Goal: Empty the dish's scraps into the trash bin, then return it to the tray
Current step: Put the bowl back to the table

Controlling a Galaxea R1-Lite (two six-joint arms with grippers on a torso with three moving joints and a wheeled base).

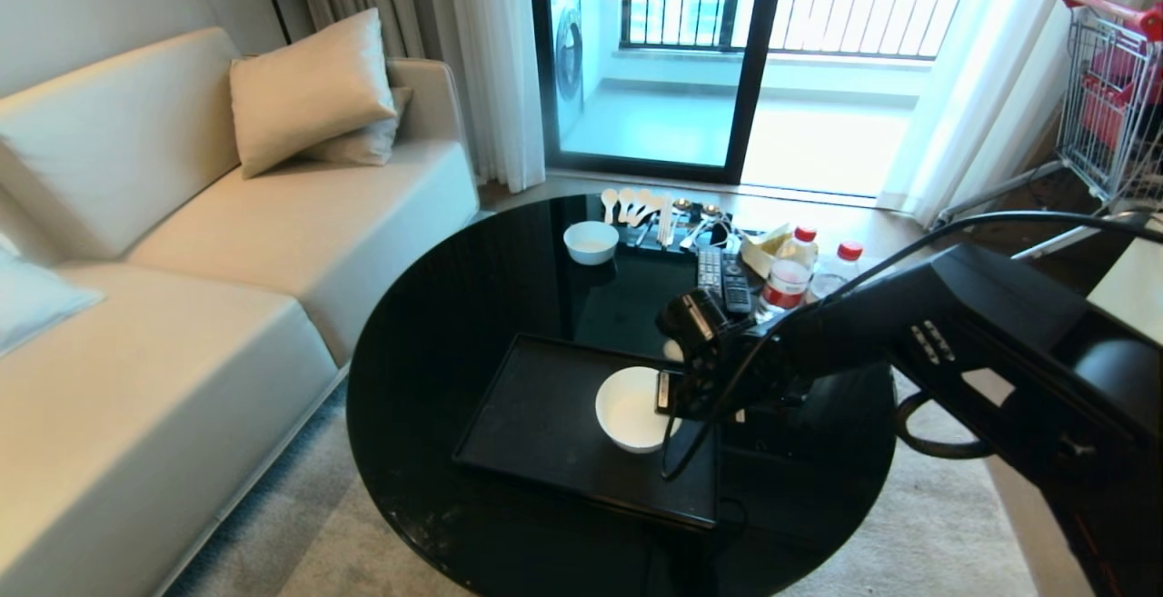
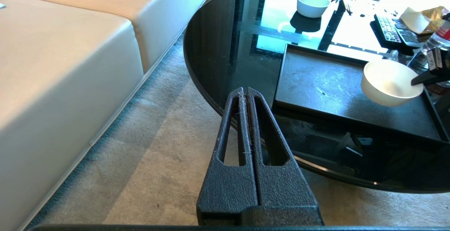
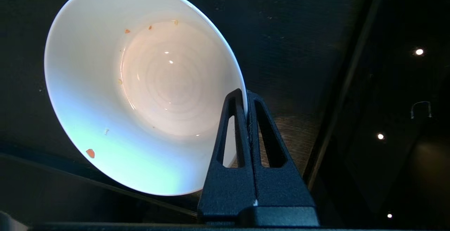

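Head view is showing you, from left to right, the black tray (image 1: 545, 415), then the cream-white bowl (image 1: 629, 408) over the tray's right half, then the right gripper (image 1: 663, 394) biting the bowl's right rim. So the bowl is lying to the gripper's left, and the tray is lying directly beneath and further left of it. The right wrist view is showing the right gripper's fingers pinched together on the rim, one inside the wall and one outside, and only a few orange specks (image 3: 90, 153) are clinging inside. I judge you are lowering it now, since the bowl is looking tilted, its gripped side higher. The left gripper (image 2: 245, 92) is sitting parked off the table's near edge, fingers together on nothing, well apart from the bowl. The trash bin is not showing.
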